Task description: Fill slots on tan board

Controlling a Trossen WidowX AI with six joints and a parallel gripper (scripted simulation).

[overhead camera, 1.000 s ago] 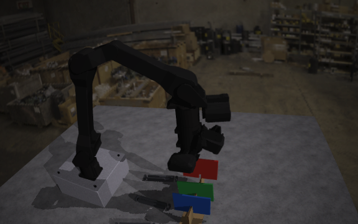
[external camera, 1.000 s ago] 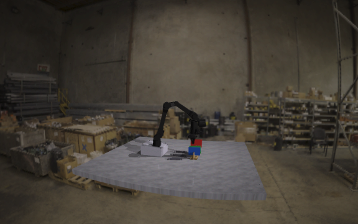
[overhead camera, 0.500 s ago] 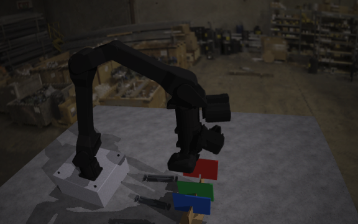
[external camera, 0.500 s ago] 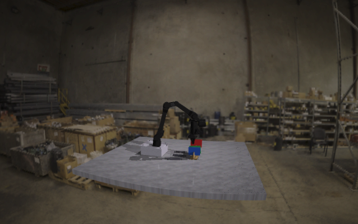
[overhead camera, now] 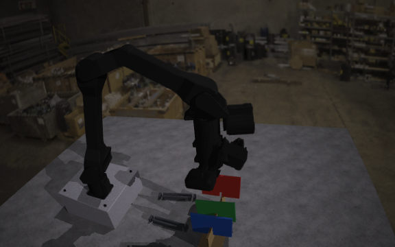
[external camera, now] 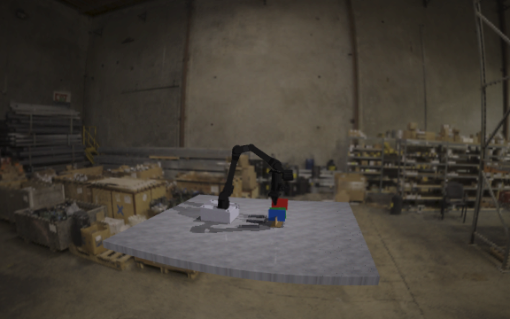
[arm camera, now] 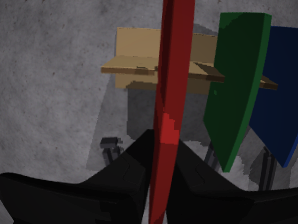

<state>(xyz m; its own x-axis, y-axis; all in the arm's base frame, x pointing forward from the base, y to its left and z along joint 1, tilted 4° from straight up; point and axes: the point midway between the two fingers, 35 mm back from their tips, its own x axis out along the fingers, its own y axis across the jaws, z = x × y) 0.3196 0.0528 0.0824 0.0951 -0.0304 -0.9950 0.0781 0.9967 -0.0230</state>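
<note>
Red flat board [overhead camera: 227, 186] [external camera: 280, 204] [arm camera: 176, 65] is pinched in your claw [overhead camera: 210, 188] [external camera: 274, 202] [arm camera: 157, 137], upright above the tan wooden standing board [overhead camera: 210, 238] [external camera: 277, 222] [arm camera: 132, 65]; match notch to slot, keep it level, then press straight down until it stops.

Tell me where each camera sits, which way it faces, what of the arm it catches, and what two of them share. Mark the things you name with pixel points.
Top: raised off the table's edge, looking obliquely down across it; arm and tool [overhead camera: 210, 189] show.
Exterior: farther back, facing the table and concrete wall; the whole arm shows, small.
Wrist: on the arm near the tool [arm camera: 164, 150], looking past its fingers at the tan board [arm camera: 135, 42]; only fingers show, shut on the red board [arm camera: 175, 65] [overhead camera: 228, 186] [external camera: 280, 203].
Top and exterior share the arm's white base [overhead camera: 92, 206] [external camera: 217, 213].
</note>
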